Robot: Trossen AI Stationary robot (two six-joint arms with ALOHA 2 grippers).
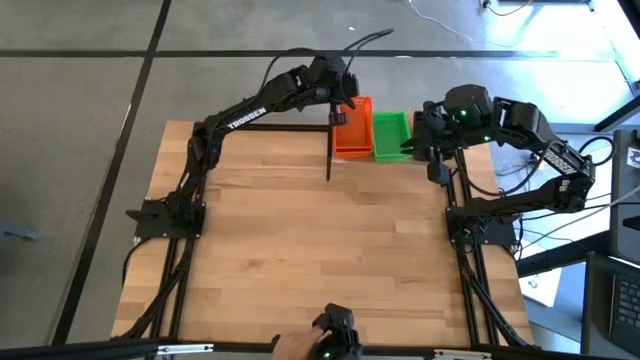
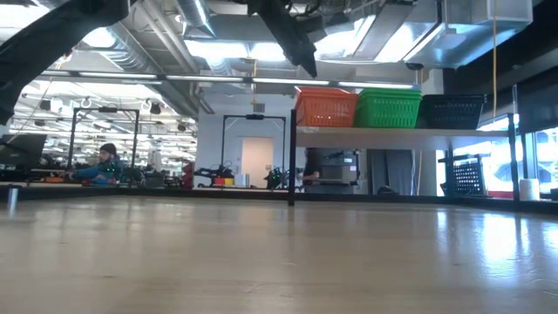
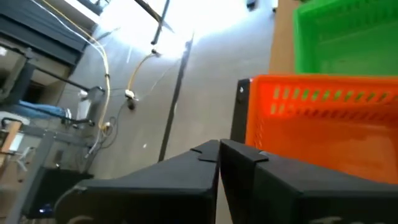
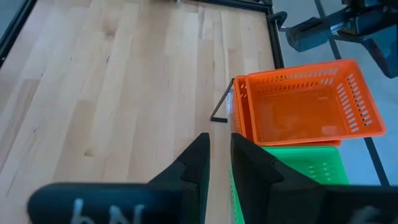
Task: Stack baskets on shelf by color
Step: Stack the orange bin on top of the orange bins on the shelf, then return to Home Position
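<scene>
While both arms reach toward the far edge of the worktop (image 1: 300,230), the stock stands as follows.
Left pincer (image 1: 345,103): fingers pressed together, holding nothing, raised just above the outer end of the orange stack.
Right pincer (image 1: 418,140): fingers a narrow gap apart, nothing between them, beside the green stack and over the shelf's other end.
Orange baskets (image 2: 326,106): on the shelf, directly below the left pincer; the right wrist view shows one nested in another; the count is unclear.
Green baskets (image 2: 389,108): on the shelf, touching the orange stack, between the two pincers.
Black baskets (image 2: 452,111): on the shelf past the green, under the right pincer; seen only from the low view.
Shelf (image 2: 384,136): pale plank on a black upright (image 1: 329,150), at the worktop's far edge.
Person (image 2: 98,164): seated far off in the room behind.
</scene>
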